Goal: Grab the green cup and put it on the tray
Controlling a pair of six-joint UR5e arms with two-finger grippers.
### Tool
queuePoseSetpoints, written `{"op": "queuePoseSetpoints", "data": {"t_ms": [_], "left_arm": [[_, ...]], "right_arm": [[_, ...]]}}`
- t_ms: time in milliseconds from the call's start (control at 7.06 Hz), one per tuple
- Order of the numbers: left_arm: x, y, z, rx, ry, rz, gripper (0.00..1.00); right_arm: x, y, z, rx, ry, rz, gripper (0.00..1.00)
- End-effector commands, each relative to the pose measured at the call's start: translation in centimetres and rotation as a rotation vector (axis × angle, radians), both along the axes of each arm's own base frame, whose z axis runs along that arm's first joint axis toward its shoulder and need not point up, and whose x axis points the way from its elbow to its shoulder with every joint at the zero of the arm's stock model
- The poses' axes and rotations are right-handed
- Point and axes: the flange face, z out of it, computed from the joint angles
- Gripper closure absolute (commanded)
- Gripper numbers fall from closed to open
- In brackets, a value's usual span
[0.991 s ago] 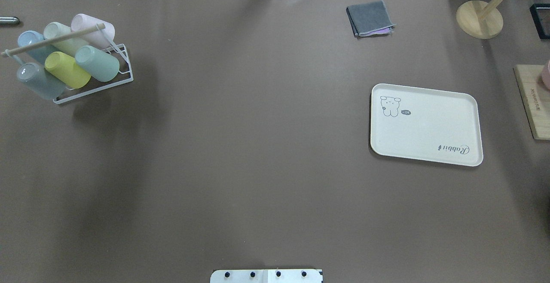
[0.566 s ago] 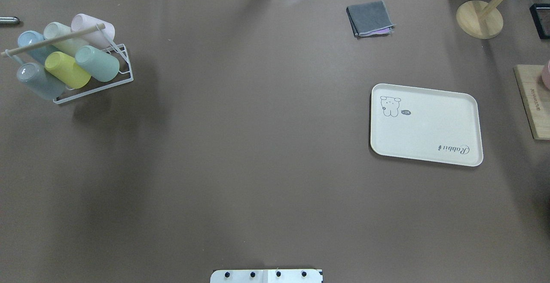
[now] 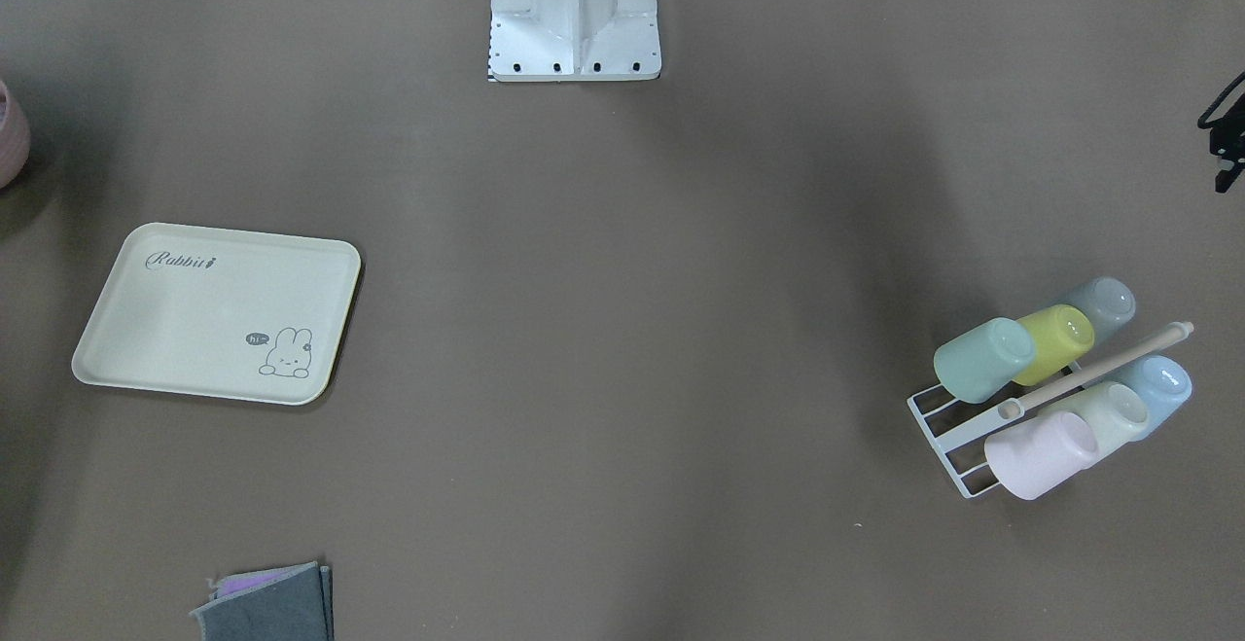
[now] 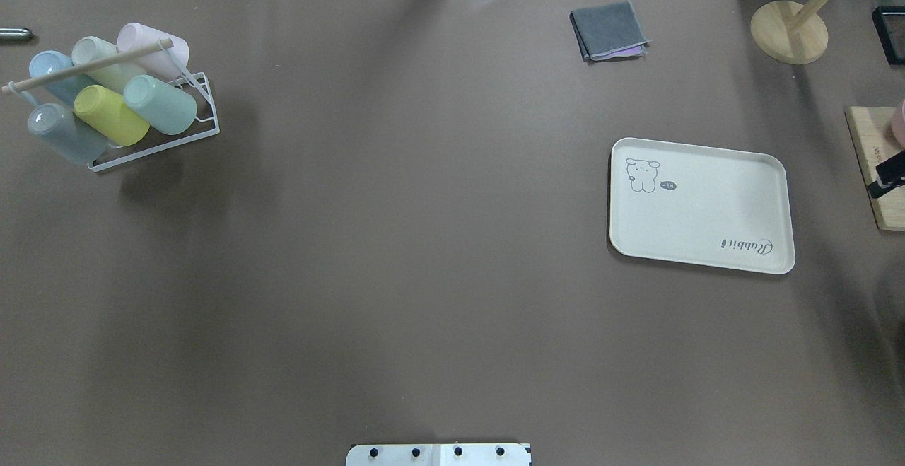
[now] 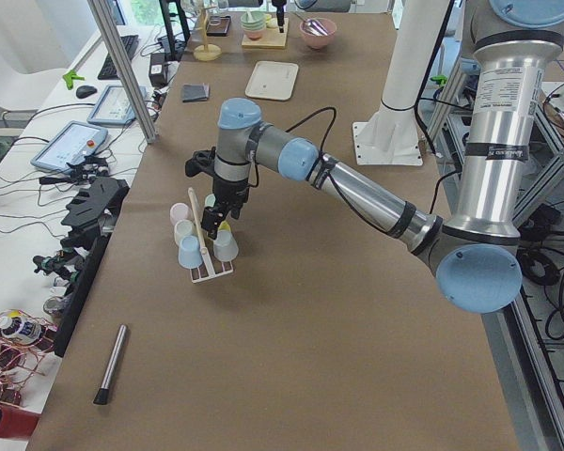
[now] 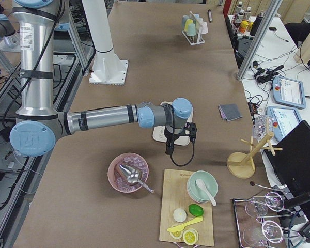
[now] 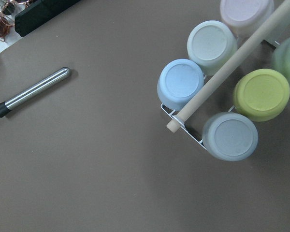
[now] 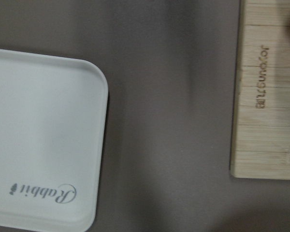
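You note right gripper (image 4: 888, 179) newly entering near tray (image 4: 707, 197); green cup (image 4: 161, 104) unmoved in rack (image 4: 215, 128), left gripper (image 5: 218, 209) above. Pick pending. Jaws, either arm: cannot tell.

Mint green cup (image 4: 161, 104), yellow cup (image 4: 109, 114), blue cup (image 4: 46, 64), pink cup (image 4: 152, 42). Cream tray (image 4: 707, 197) w/ grey script + bunny. Brown table (image 4: 424, 240). Grey cloth (image 4: 608, 29).

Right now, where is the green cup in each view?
Front-facing: green cup at right.
Overhead: upper left.
Exterior left: by the left gripper, mostly hidden.
Exterior right: top centre, too small to single out.
Left wrist: right edge, cropped.
Right wrist: not in view.
Landmark: the yellow cup beside it.
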Motion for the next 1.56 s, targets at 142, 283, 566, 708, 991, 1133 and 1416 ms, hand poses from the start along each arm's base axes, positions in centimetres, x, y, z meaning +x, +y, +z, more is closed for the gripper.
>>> {"op": "queuePoseSetpoints", "data": {"t_ms": [142, 283, 566, 708, 991, 1133, 1416], "left_arm": [[8.4, -1.5, -7.8, 0.006, -0.267, 0.096, 0.01], [10.7, -1.9, -9.1, 0.088, -0.395, 0.100, 0.01], [14.8, -1.8, -11.2, 0.243, -0.575, 0.128, 0.01], [17.7, -1.8, -13.4, 0.376, -0.703, 0.203, 0.01], [21.8, -2.0, -13.5, 0.492, -0.891, 0.408, 0.01], [23.9, -1.5, -13.1, 0.536, -1.003, 0.497, 0.01], [28.1, -0.4, -12.0, 0.631, -1.211, 0.802, 0.01]], "right_arm": [[-7.3, -1.5, 2.6, 0.047, -0.003, -0.008, 0.00], [-9.0, -1.7, 4.0, 0.048, -0.027, 0.011, 0.00], [-12.1, -1.2, 3.7, 0.009, -0.015, 0.022, 0.03], [-12.5, -1.3, 3.8, 0.007, -0.014, 0.017, 0.09], [-13.4, -2.5, 4.1, -0.001, -0.012, 0.013, 0.21], [-13.4, -2.4, 4.4, -0.002, -0.011, 0.007, 0.26], [-13.2, -2.2, 4.4, 0.000, -0.017, 0.003, 0.75]]}}
